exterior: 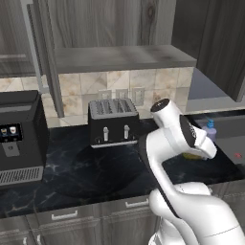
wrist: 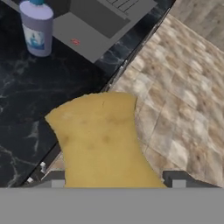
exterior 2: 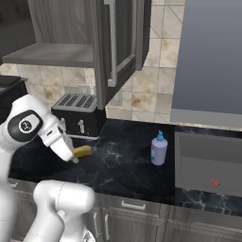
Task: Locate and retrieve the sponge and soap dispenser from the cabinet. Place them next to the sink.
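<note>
The yellow sponge (wrist: pixel 100 140) is between my gripper's (wrist: pixel 116 181) fingertips (wrist: pixel 57 179), and the gripper is shut on it. From the right base view, the sponge (exterior 2: pixel 84 151) hangs just above the black countertop in front of the toaster, at the gripper (exterior 2: pixel 77 155). A sliver of the sponge (exterior: pixel 191 156) peeks out behind my arm. The soap dispenser (exterior 2: pixel 159 149) (wrist: pixel 37 30) (exterior: pixel 209 130) stands upright on the counter just left of the sink (exterior 2: pixel 208 163) (wrist: pixel 94 24) (exterior: pixel 232 143). The cabinet (exterior: pixel 119 57) (exterior 2: pixel 52 54) is above, its wooden doors (exterior 2: pixel 118 42) swung open.
A black toaster (exterior: pixel 114 122) (exterior 2: pixel 78 116) stands at the back of the counter under the cabinet. A black coffee machine (exterior: pixel 19 136) is at the far left. The counter's front edge and tiled floor (wrist: pixel 183 87) show below the hand. Grey drawer fronts (exterior 2: pixel 137 212) run under the counter.
</note>
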